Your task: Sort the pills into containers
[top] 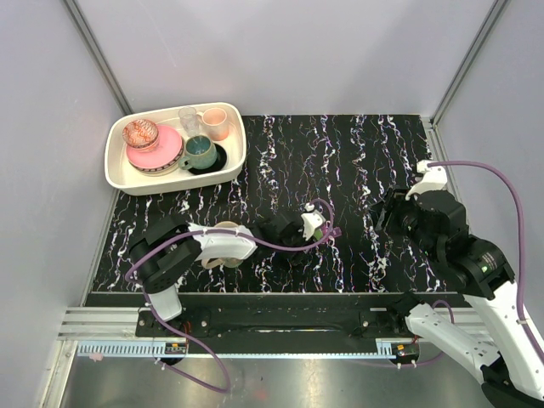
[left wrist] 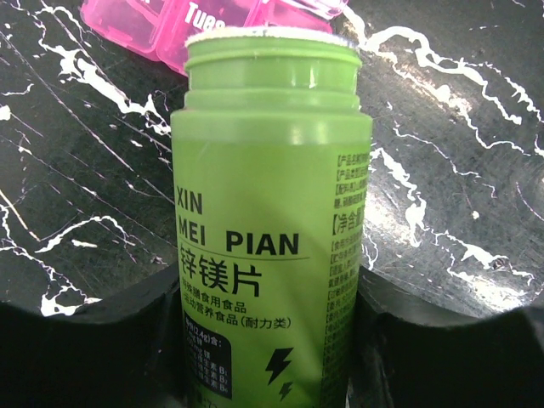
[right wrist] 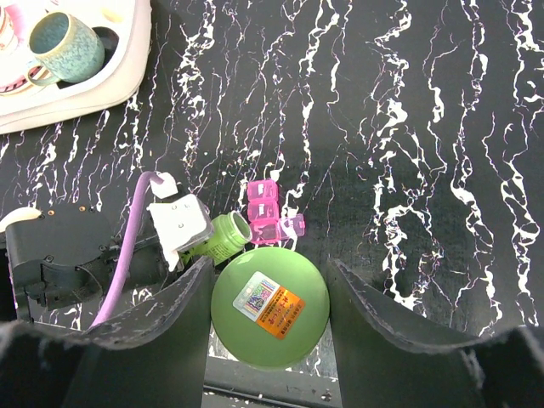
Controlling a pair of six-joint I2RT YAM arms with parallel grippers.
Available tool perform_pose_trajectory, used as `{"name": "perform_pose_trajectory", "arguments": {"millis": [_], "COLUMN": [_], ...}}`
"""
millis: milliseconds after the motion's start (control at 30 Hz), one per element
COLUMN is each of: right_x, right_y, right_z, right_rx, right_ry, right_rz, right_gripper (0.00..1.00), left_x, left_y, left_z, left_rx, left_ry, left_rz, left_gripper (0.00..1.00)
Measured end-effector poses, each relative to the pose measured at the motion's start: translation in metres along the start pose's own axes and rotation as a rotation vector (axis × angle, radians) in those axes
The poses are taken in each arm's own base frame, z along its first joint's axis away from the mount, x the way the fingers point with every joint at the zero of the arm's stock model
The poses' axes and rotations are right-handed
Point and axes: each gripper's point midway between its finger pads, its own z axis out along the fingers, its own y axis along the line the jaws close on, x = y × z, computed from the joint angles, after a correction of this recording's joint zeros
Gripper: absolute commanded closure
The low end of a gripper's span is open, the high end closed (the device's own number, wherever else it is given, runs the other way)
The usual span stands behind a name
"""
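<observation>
Green bottle (left wrist: 272, 238), left pincer (left wrist: 272, 344); cap (right wrist: 269, 308), right pincer (right wrist: 268, 285)

Worktop (top: 382, 153): black slab with white marble-like streaks, walled in by pale panels.

Items lying on it:
- Cream rounded-rectangular plastic tray (top: 111, 161), far left corner, loaded with crockery.
- Small magenta-pink translucent pill box (right wrist: 259, 209), near the middle, at least one lid flipped open.
- Beige round item (top: 226, 225), near left, partly hidden under an arm; kind not determinable.

Black, white-streaked tabletop (top: 357, 153) in a pale booth
3 plain grey walls (top: 297, 51) enclose the tabletop; a metal rail (top: 93, 325) fronts it.
</observation>
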Motion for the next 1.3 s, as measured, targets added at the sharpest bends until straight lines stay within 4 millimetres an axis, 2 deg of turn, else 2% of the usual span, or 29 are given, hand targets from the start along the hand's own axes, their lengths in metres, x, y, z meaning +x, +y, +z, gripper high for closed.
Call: {"name": "perform_pose_trajectory", "arguments": {"millis": [1300], "right_x": [0.0018], "right_y": [-0.0023], "right_z": [-0.0023], "right_rx": [-0.003], "right_ry": [-0.005], "right_rz": [-0.017], "right_gripper": [1.0], "left_x": [0.0026], "left_y": [0.001], "left_z": [-0.0003], "left_rx": [0.003], "left_ry": [0.118], "left_rz": [0.052], "left_gripper": [1.0]}}
